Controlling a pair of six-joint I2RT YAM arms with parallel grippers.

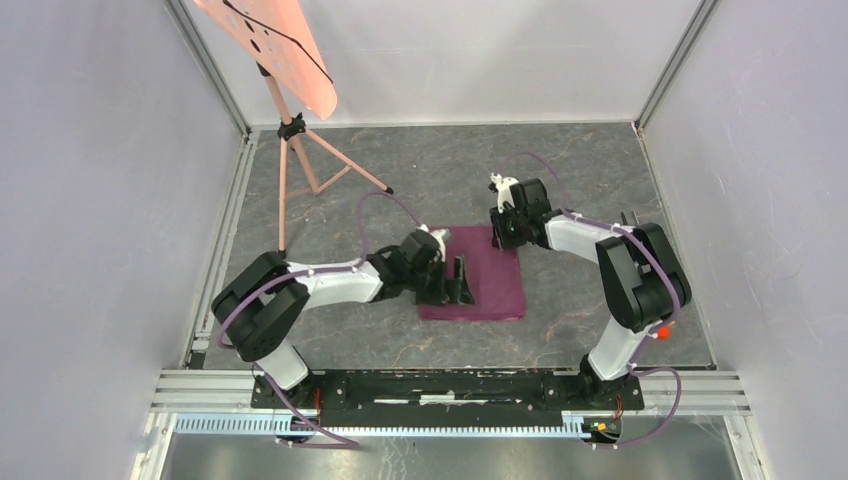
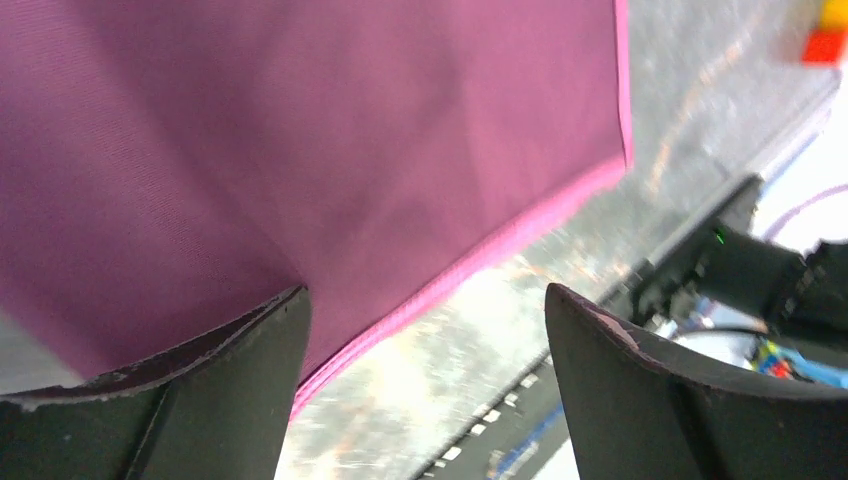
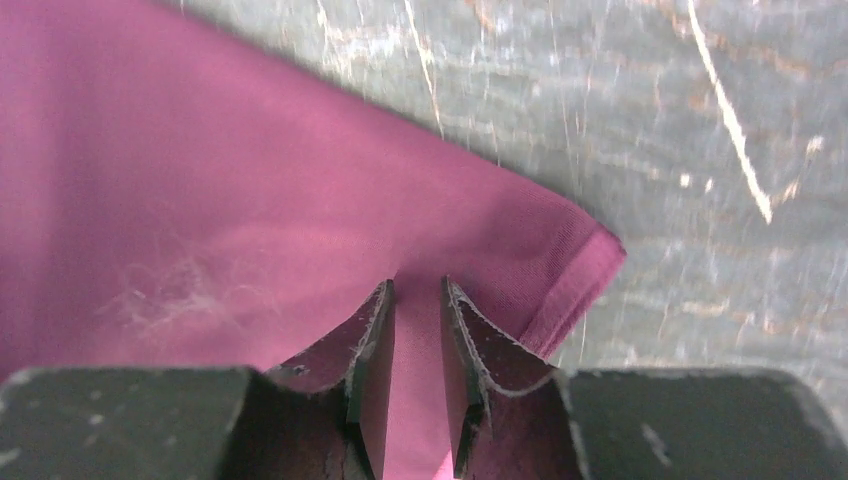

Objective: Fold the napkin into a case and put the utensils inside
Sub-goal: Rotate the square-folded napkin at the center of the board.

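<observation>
Where the right pincer (image 3: 417,292) comes down on the napkin (image 3: 200,170), its jaws stand almost shut. Only a thin slit is left between them, and plum cloth shows through it: no pinch on the fabric yet. The pincer sits just inside a hemmed corner. That corner's doubled edge lies right of the fingertips, flat on the tabletop (image 3: 650,100). Pale lint patch (image 3: 165,290) on the cloth, left of the fingers. Seen from above, this pincer (image 1: 506,238) is at the napkin's far right corner, its arm reaching in from the right.

Left pincer (image 2: 425,300): jaws spread wide, nothing between them but cloth edge and tabletop below, nothing held. One finger (image 2: 200,390) is over the cloth; the other is over bare tabletop beyond the bright pink hem (image 2: 520,235). The hem runs slantwise between the two. Whether the cloth-side finger presses the fabric or only hovers, cannot tell. From above, this pincer (image 1: 452,285) is at the napkin's left edge, toward the near end.

Napkin overall: one plum-maroon rectangle lying flat mid-tabletop, between the two arms, its longer side running away from the bases.

Farther out: small yellow and orange blocks (image 2: 826,42), blurred, on the tabletop beyond the cloth in the left wrist view. Pink tripod stand (image 1: 291,128) with a tilted pink board, far left, well apart from the napkin. Pale walls (image 1: 100,150) around.
</observation>
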